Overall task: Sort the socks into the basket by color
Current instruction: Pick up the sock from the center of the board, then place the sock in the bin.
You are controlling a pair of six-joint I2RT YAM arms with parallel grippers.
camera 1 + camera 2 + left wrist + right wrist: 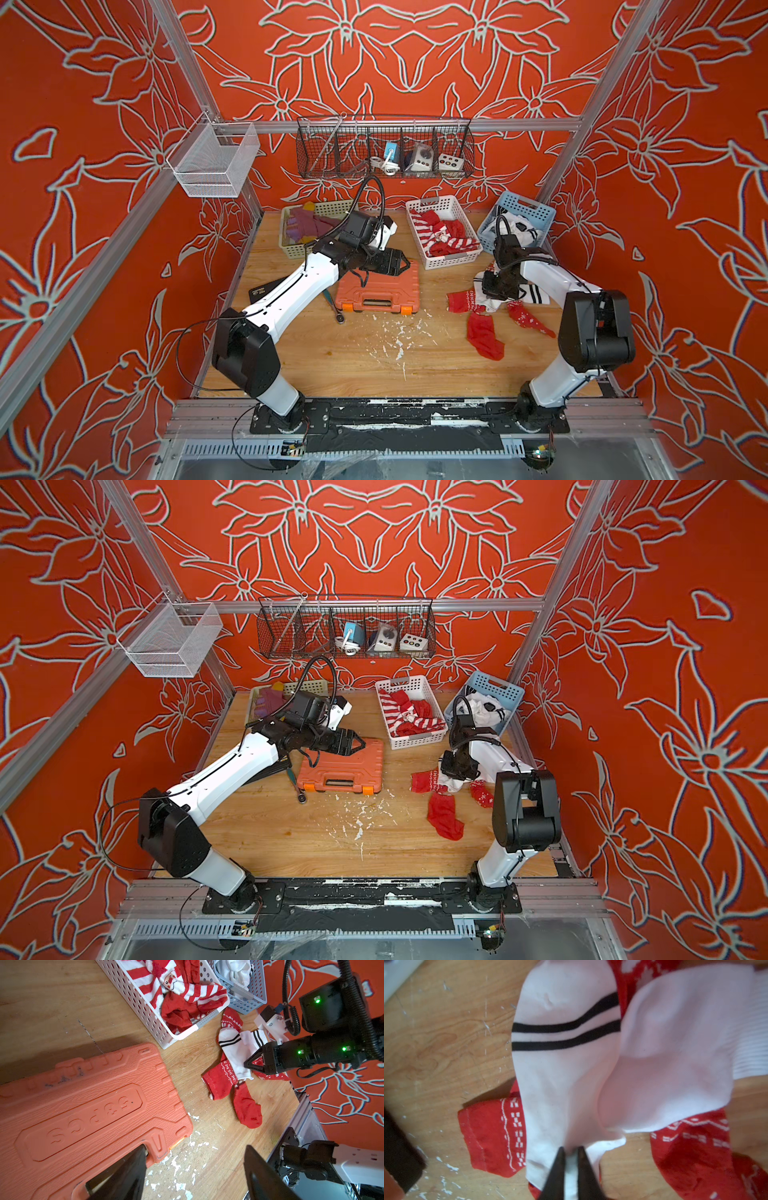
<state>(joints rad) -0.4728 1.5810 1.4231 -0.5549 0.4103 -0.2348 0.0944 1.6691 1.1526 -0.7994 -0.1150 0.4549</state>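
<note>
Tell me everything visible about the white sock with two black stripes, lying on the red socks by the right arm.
The white sock is soft knit fabric, plain but for two thin black stripes across it. It lies mostly flat, slightly wrinkled, over a red sock with a white pattern on the wooden table. A second white sock overlaps one long edge. The right gripper is shut on its narrow end, pinching white fabric between black fingertips.
</note>
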